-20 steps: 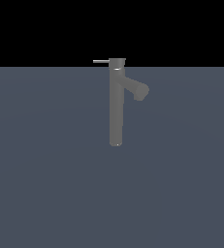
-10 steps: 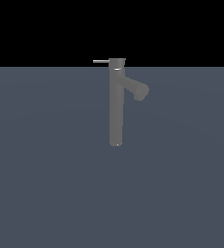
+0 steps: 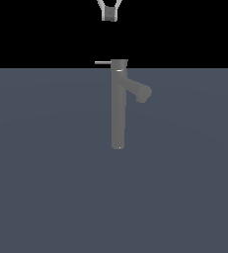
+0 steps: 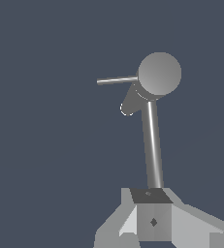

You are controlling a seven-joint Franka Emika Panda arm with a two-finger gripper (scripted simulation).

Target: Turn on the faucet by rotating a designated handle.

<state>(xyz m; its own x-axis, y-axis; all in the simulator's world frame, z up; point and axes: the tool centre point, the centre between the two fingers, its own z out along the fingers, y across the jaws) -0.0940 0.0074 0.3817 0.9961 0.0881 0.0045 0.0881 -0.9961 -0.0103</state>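
- The pale grey fingers (image 3: 109, 14) hang at the very top edge of the exterior view, above the faucet and well apart from it; only their lower tip shows there, two slanted light struts meeting at a small grey block.
- Whether these fingers are spread or closed cannot be told: the exterior view crops them, and the wrist view shows only a blocky grey and white part of the hand (image 4: 152, 220) at the frame edge, with no gap to read.
- Nothing is held, and nothing touches the fingers in either view.
- The tall, slim, dark grey cylindrical faucet (image 3: 118, 111) stands upright on the flat slate-blue counter (image 3: 46, 188), near the middle of the exterior view.
- A short, thick, angled spout stub (image 3: 141, 91) branches off the column toward the exterior view's right, just below the cap.
- The thin, light grey straight rod of the handle (image 3: 102, 63) sticks out level from the short cap toward the exterior view's left, on the side opposite the spout stub.
- From the wrist view the cap shows as a round grey disc seen from above, with the handle (image 4: 117, 80) projecting sideways and the column (image 4: 153, 150) receding down to the counter.
- The counter is plain and uniform in colour; behind its far edge the background is flat black.
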